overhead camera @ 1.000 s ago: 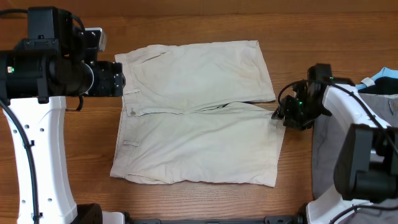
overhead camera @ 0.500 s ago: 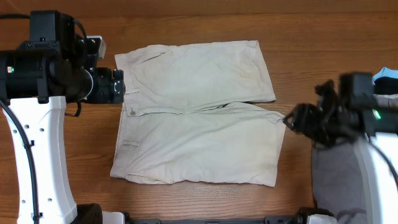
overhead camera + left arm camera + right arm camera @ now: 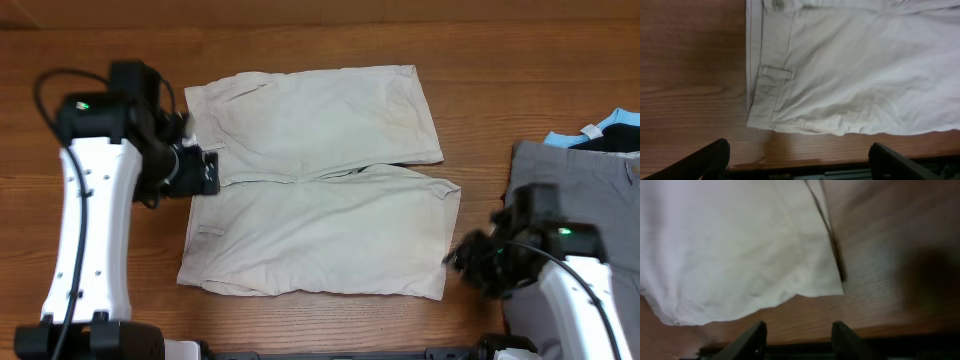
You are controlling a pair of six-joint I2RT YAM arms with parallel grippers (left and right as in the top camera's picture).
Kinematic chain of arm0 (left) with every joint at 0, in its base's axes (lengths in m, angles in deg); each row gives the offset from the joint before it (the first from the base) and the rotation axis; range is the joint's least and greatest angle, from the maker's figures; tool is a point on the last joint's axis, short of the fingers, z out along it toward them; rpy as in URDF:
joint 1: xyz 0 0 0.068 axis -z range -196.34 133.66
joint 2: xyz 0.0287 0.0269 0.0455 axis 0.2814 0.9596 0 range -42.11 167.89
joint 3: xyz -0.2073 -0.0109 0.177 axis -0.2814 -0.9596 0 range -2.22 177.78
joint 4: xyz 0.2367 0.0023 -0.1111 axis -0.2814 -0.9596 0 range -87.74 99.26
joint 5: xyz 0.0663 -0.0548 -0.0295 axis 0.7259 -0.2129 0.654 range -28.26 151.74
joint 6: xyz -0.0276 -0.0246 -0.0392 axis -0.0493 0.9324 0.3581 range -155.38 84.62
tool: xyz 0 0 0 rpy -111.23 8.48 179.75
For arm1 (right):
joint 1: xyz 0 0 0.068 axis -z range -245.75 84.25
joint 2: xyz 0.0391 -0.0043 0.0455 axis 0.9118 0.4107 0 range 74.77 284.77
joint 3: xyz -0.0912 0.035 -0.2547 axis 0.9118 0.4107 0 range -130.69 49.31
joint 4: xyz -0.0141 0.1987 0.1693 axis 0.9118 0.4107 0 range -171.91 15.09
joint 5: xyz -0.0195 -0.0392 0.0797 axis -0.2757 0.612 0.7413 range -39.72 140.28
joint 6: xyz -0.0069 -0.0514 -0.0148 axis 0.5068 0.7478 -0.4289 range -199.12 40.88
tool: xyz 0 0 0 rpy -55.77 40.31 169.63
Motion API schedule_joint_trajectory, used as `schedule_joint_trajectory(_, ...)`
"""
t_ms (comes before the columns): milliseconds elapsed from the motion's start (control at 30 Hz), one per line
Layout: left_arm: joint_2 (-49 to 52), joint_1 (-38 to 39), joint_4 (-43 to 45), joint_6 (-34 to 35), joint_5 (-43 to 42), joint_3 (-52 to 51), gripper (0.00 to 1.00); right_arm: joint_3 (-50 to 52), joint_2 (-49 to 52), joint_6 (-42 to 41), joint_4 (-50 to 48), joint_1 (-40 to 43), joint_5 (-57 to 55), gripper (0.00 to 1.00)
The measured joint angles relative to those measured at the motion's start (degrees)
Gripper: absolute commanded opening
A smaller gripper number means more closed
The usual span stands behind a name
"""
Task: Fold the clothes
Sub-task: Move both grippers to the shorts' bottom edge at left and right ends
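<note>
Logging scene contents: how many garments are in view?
3: beige shorts spread mid-table; grey garment at the right edge; black and light-blue garment just beyond it. Others may be hidden underneath.

Wooden desk [image 3: 300,30], brown grain. Grey garment [image 3: 565,170] flat at right edge. Black and light-blue garment [image 3: 612,138] touching its far edge, partly out of view.

Ahead of my left jaws the shorts [image 3: 850,75] run off the top and right edges. Overhead, my right jaws are a dark blur (no outline to read). Behind them my right arm [image 3: 585,275] hides part of the grey garment [image 3: 575,170], which the right edge cuts.
</note>
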Motion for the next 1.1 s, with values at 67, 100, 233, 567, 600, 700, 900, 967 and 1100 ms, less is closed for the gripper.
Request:
schedule_joint_trajectory(67, 0.0, 0.0, 2.5, 0.6, -0.2, -4.9, 0.93, 3.5, 1.7, -0.6, -1.6, 0.0, 1.5, 0.44)
schedule_joint_trajectory(100, 0.1, 0.0, 3.5, 0.8, -0.3, -7.1, 0.94, 4.8, 2.4, -0.9, -2.6, 0.0, 2.1, 0.44)
schedule_joint_trajectory(233, 0.1, 0.0, 7.8, 1.0, -0.5, -14.4, 0.94, 7.6, 4.7, -1.9, -6.9, 0.0, 2.9, 0.50)
schedule_joint_trajectory(567, 0.2, -6.5, 11.4, 2.8, -1.0, -21.7, 0.95, 14.3, 5.3, -6.6, -13.6, 0.0, 1.4, 0.38)
schedule_joint_trajectory(600, 0.2, -7.3, 11.4, 2.8, -1.0, -21.8, 0.95, 15.0, 5.3, -7.2, -14.0, 0.0, 1.4, 0.37)
schedule_joint_trajectory(700, 0.2, -9.1, 11.7, 3.2, -1.0, -21.8, 0.95, 16.2, 5.3, -8.6, -15.2, 0.0, 1.9, 0.37)
schedule_joint_trajectory(900, 0.2, -10.1, 12.4, 3.4, -1.1, -21.8, 0.95, 16.4, 5.3, -9.7, -18.2, 0.0, 3.8, 0.47)
schedule_joint_trajectory(967, 0.2, -10.1, 12.8, 3.4, -1.2, -21.8, 0.95, 16.4, 5.3, -9.7, -19.5, -0.1, 4.8, 0.45)
schedule_joint_trajectory(1100, 0.2, -10.1, 12.9, 3.4, -1.2, -21.8, 0.95, 16.4, 5.3, -10.1, -19.8, 0.0, 5.1, 0.38)
